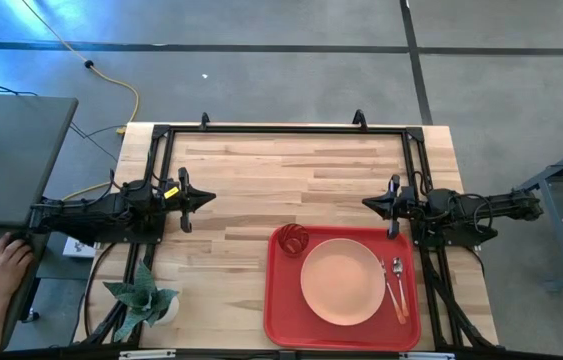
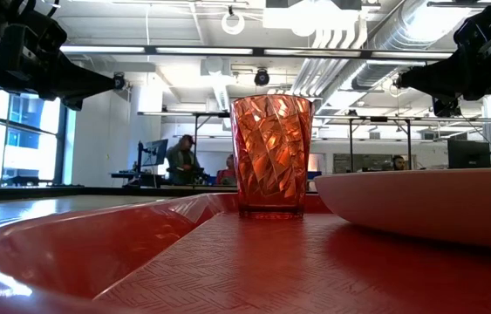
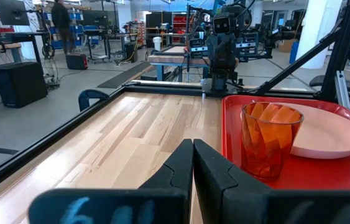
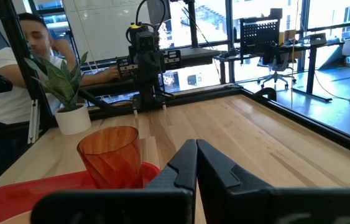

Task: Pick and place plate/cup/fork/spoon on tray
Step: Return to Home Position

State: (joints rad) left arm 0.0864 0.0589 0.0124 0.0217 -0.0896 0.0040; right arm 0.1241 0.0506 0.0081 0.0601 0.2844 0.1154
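Observation:
The red tray [image 1: 281,310] lies at the table's near right. On it the peach-pink plate [image 1: 342,281] rests flat in the middle, the orange-red cup [image 1: 294,238] stands upright at its far left corner, and the fork [image 1: 389,288] and spoon [image 1: 399,284] lie side by side along its right side. The cup also shows in the low view [image 2: 270,155], the left wrist view [image 3: 270,138] and the right wrist view [image 4: 112,155]. My left gripper [image 1: 211,198] is shut and empty over the table's left. My right gripper [image 1: 366,203] is shut and empty just beyond the tray's far edge.
A potted plant [image 1: 142,297] stands at the table's near left corner. A black frame [image 1: 281,130] runs along the table's far and side edges. A person's hand [image 1: 3,268] rests beyond the table's left; a person [image 4: 13,68] sits there. Bare wood lies between the arms.

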